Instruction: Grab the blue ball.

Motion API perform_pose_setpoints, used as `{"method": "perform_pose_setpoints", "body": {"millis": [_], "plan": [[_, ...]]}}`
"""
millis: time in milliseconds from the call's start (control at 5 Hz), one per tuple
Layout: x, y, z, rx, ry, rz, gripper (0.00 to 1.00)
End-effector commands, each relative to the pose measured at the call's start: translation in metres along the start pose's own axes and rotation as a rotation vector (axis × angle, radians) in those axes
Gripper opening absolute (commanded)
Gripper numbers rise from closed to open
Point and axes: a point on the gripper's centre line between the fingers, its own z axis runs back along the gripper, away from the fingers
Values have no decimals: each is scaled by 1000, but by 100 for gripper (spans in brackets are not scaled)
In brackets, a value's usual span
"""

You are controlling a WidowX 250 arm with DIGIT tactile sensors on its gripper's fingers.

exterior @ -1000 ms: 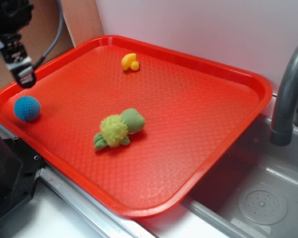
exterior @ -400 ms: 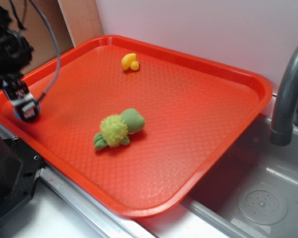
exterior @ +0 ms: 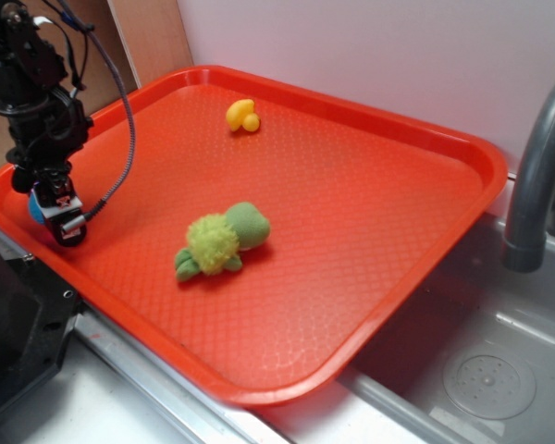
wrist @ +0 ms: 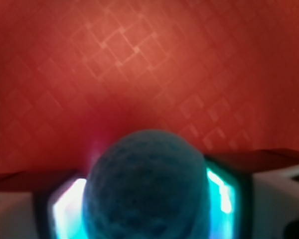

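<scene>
Your jaws stand on either side of the blue ball [wrist: 147, 186], one pad at each flank, and in the wrist view the ball fills the gap between them; the picture is too blurred for you to tell whether the pads press the yarn or only flank it. In the exterior view your gripper [exterior: 57, 211] is down at the near left corner of the red tray [exterior: 370, 259], close to the tray's raised rim, with only a sliver of the ball's blue showing at the gripper's left side. The black arm rises straight up from there, a cable looping off it to the right. The ball rests on the tray's textured floor, as far as the wrist view shows. Well apart from it, near the middle of the tray, lies the yellow-green plush toy [exterior: 220, 240], its yellow puff facing you and its green body behind. The small yellow duck-like toy [exterior: 242, 115] sits toward the far edge of the tray. To the right, off the tray, a grey faucet [exterior: 536, 176] curves over a sink [exterior: 486, 370].
</scene>
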Motion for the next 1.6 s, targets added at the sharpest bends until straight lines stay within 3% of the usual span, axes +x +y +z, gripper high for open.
{"method": "perform_pose_setpoints", "body": {"millis": [0,200,400,600,800,1000,1400], "plan": [[10,-17,38,65,-57,-34,0],[30,-48,92,31,-122,52,0],[40,-58,149,-22,-217,175,0],[44,-53,199,-27,-212,302,0],[37,-37,205,-22,-202,433,0],[37,-37,205,-22,-202,433,100],[37,-37,205,-22,-202,433,100]]}}
